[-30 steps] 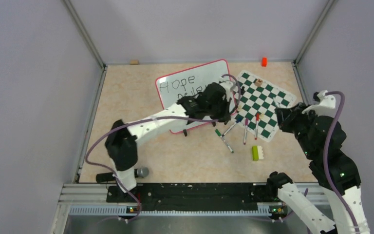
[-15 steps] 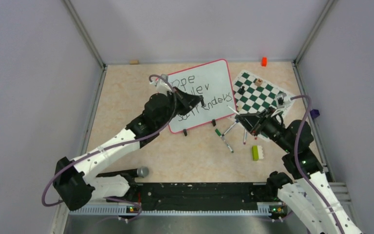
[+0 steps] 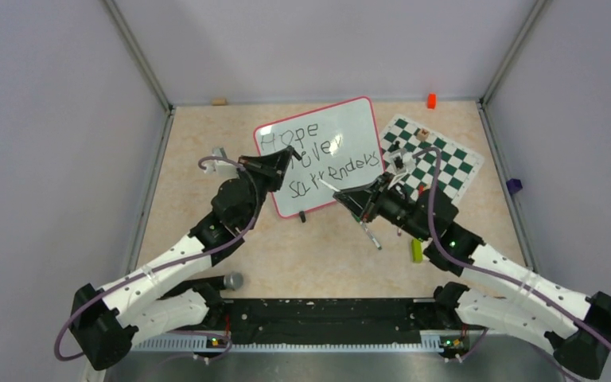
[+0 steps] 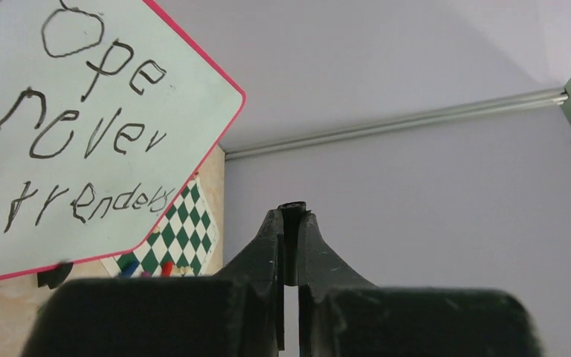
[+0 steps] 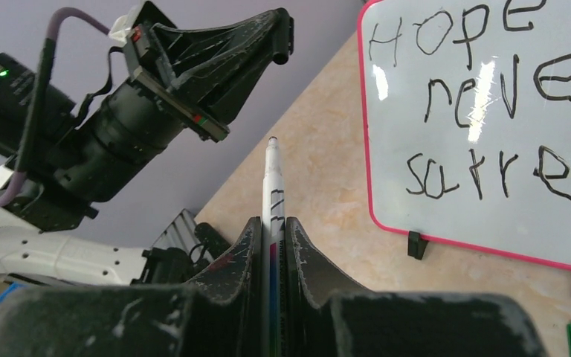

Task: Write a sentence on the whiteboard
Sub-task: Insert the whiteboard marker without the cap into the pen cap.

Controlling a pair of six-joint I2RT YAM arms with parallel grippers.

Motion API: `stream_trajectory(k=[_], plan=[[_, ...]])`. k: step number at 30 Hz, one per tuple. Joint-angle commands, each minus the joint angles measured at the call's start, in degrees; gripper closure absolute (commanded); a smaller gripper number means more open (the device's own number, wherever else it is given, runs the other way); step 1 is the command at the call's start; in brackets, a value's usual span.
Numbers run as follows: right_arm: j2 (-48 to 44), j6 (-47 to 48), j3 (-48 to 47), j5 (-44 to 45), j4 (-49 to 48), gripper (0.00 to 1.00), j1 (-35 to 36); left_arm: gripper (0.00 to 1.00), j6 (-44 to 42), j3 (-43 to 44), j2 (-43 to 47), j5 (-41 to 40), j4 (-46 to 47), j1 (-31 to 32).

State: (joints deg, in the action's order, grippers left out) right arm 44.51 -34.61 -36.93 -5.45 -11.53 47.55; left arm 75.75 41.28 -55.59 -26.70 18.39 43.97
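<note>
Right gripper [image 5: 271,227] grips a white marker [image 5: 272,186], tip pointing toward the left arm. Left gripper [image 4: 291,223] is pinched tight. Beyond them the whiteboard [image 3: 350,119] stands on the table [image 3: 199,143] beside the chess mat [image 3: 437,163], its sentence [image 3: 318,163] reading "Hope never surrenders".

Three views, all sharing the board [image 3: 350,127].
The top camera looked down from behind the arm bases over the whole table [image 3: 199,127]. Each wrist camera sat close behind its own jaws: the left gripper [image 4: 291,219] faced the wall [image 4: 431,186], board at upper left; the right gripper [image 5: 271,227], with its marker [image 5: 272,175], faced the board at upper right.
</note>
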Motion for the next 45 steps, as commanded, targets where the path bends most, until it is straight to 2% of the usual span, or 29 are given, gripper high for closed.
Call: stream_trajectory(k=[1,8,19,45], plan=[[5.50,1.67,-4.90,8.26,-9.00,1.00,3.70,1.00,3.06,-1.03,2.16,-6.12,2.70,-0.02],[10.25,1.21,-7.02,12.44,-12.02,1.00,5.19,1.00,2.75,-1.08,3.78,-7.08,0.68,-0.02],[14.98,0.70,-9.24,8.80,-14.70,1.00,5.20,1.00,2.75,-1.25,3.84,-7.54,-0.07,0.00],[18.74,1.22,-11.78,8.18,-14.79,1.00,5.19,1.00,5.32,-1.54,4.81,-6.65,-0.81,-0.02]])
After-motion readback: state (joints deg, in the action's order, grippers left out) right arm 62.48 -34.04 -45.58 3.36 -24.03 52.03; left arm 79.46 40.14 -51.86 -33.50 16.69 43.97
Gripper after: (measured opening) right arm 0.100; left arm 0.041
